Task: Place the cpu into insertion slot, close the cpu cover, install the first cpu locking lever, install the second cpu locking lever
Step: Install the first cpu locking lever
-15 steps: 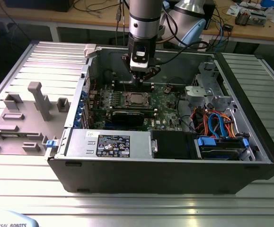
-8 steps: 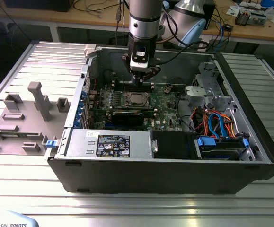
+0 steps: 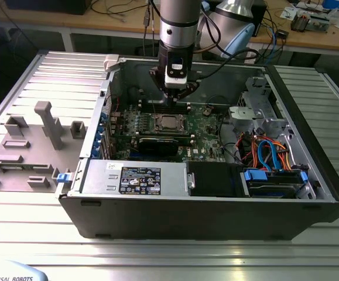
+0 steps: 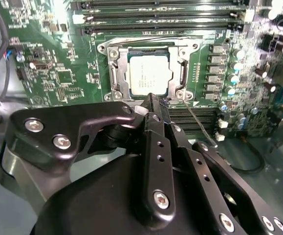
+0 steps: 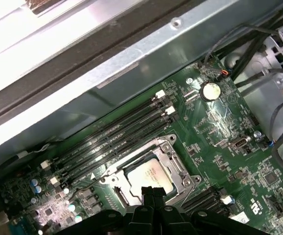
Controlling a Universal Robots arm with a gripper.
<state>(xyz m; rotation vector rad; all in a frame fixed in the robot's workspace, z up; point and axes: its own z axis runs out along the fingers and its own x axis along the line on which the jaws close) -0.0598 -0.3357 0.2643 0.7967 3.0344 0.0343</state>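
The cpu (image 4: 150,73) lies flat in the insertion slot (image 4: 113,51) of the green motherboard, its silvery top showing through the window of the cpu cover (image 4: 184,68), which lies down over it. In the exterior view the cpu (image 3: 169,122) sits below and in front of my gripper (image 3: 174,99), which hangs above the board's memory slots. In both wrist views the black fingers are pressed together with nothing between them, and my gripper (image 4: 156,100) (image 5: 151,192) hovers beside the socket's edge. A thin wire locking lever (image 4: 200,121) slants out from one socket corner.
The motherboard sits inside an open computer case (image 3: 310,146). Long memory slots (image 4: 161,19) run beside the socket, and a black expansion card (image 3: 157,144) lies on its other side. Coloured cables (image 3: 269,152) and a power supply (image 3: 134,177) fill the case's front. A grey fixture plate (image 3: 34,134) is at the exterior view's left.
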